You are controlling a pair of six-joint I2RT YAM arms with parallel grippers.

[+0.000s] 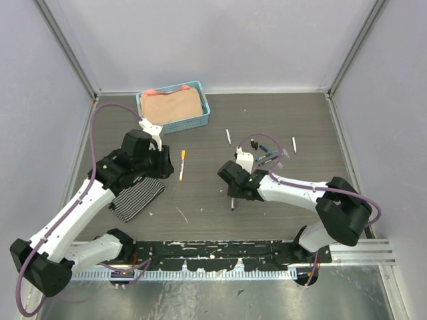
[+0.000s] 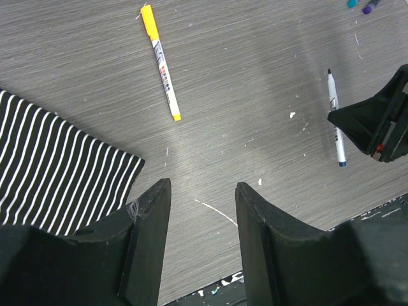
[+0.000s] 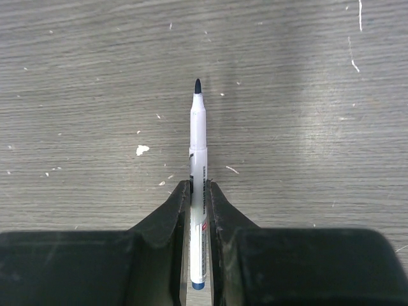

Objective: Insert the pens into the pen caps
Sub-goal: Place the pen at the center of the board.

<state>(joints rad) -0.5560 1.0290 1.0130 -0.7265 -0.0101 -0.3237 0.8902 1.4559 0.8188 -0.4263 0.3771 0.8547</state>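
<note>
My right gripper [image 3: 198, 188] is shut on a white pen [image 3: 198, 140], whose bare dark tip points away from the jaws just above the table. From above, this pen [image 1: 232, 202] sticks out under the right gripper [image 1: 233, 192]. A pen with a yellow cap [image 2: 160, 62] on it lies ahead of my left gripper [image 2: 203, 191], which hangs open and empty over bare table. Two more pens [image 1: 228, 135] [image 1: 293, 144] lie further back. Loose pen caps [image 1: 267, 159] sit in a cluster behind the right wrist.
A blue basket [image 1: 206, 105] holding a peach cloth stands at the back left. A black-and-white striped cloth [image 1: 137, 197] lies under the left arm, left of the left gripper. The black rail [image 1: 220, 250] runs along the near edge.
</note>
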